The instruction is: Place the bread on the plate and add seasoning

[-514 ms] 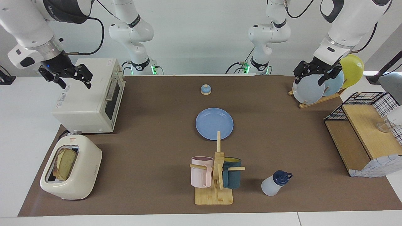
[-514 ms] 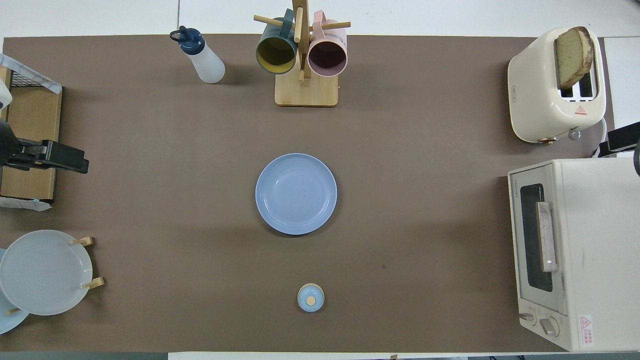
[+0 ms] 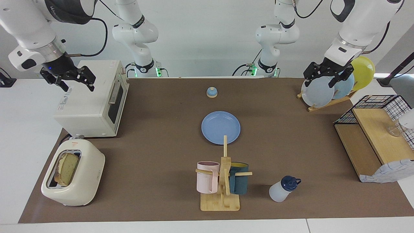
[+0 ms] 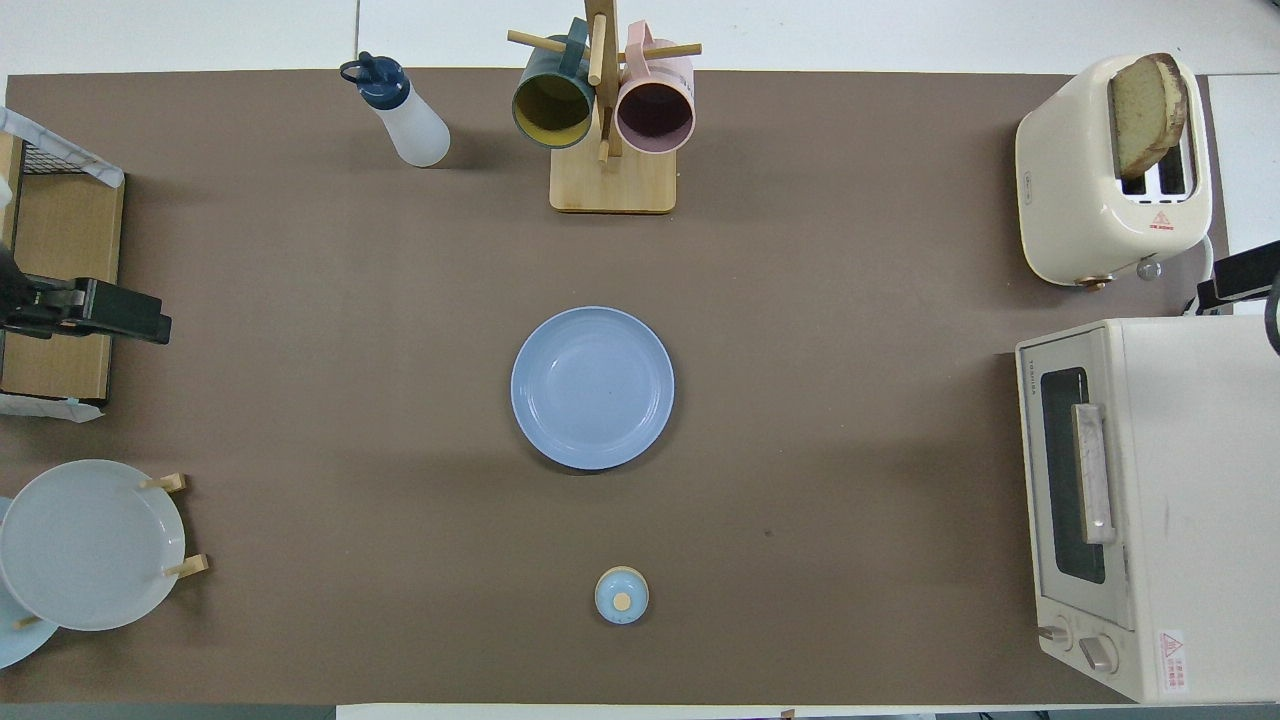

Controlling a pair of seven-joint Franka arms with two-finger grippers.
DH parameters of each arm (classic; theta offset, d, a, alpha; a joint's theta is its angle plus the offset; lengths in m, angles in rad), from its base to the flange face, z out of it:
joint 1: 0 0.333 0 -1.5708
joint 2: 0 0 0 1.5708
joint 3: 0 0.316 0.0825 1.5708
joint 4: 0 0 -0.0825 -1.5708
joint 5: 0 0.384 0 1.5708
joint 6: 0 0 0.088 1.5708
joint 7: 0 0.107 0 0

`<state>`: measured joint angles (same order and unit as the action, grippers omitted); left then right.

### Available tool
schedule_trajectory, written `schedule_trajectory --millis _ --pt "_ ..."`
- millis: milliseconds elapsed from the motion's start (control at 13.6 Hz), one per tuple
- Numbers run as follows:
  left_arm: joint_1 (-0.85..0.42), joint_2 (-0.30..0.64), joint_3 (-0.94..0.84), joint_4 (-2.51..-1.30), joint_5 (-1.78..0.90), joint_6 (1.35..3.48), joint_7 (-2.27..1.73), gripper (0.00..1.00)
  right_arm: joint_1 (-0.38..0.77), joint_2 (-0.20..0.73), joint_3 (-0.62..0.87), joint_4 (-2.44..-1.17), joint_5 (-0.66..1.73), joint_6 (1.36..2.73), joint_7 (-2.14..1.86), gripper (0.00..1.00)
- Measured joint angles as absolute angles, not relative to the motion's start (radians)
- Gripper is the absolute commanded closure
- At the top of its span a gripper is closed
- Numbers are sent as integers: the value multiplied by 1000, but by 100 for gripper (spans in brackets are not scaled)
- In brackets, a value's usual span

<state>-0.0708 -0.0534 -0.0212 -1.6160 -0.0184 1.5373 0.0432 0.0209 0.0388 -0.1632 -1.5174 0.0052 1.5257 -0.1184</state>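
At the lower left of the facing view, the bread point(image 3: 67, 168) stands upright in one slot of the toaster point(image 3: 84, 187), its upper part poking out, its broad face running along the slot. The right gripper point(image 3: 71, 78) hangs at the upper left of that view, over the oven point(image 3: 84, 106), jaws spread wide and empty. The slice lies straight down the frame from it, past the oven, so this is clearly the nearer arm for the pick, and I judge its fingers should close across the slice's thin dimension. The left gripper point(image 3: 326, 76) waits at the upper right, over the plate rack point(image 3: 326, 103), also wide open with nothing in it. The plate point(image 3: 221, 127) lies bare at mid-frame. The seasoning point(image 3: 283, 189) stands high in the frame, just beyond the plate, near the middle.
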Motion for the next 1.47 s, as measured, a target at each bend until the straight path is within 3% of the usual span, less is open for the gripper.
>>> schedule_trajectory --millis 294,588,808,1175,1249,1322,1469 --pt "-70 -64 -20 -1617 -17 1535 43 0 21 39 -163 -1539 5 1672 -118 0" --pt "-62 -69 -17 -1638 -17 1577 43 0 21 34 -163 -1668 5 2006 -119 3" --pt "-93 -117 -26 -1813 -18 1867 35 0 24 58 -160 -1742 5 2206 -138 0" --pt "-198 -146 -34 -2145 -17 2409 -64 0 7 220 -162 -1754 8 2447 -201 0" --pt "-211 -134 -35 -2188 -7 2492 -66 0 -5 240 -162 -1753 9 2467 -228 4" --pt "-224 -112 -35 -2215 14 2560 -80 0 -18 251 -163 -1752 10 2480 -250 16" --pt "-250 -34 -35 -2236 70 2711 -171 0 -30 256 -163 -1751 11 2498 -267 24"
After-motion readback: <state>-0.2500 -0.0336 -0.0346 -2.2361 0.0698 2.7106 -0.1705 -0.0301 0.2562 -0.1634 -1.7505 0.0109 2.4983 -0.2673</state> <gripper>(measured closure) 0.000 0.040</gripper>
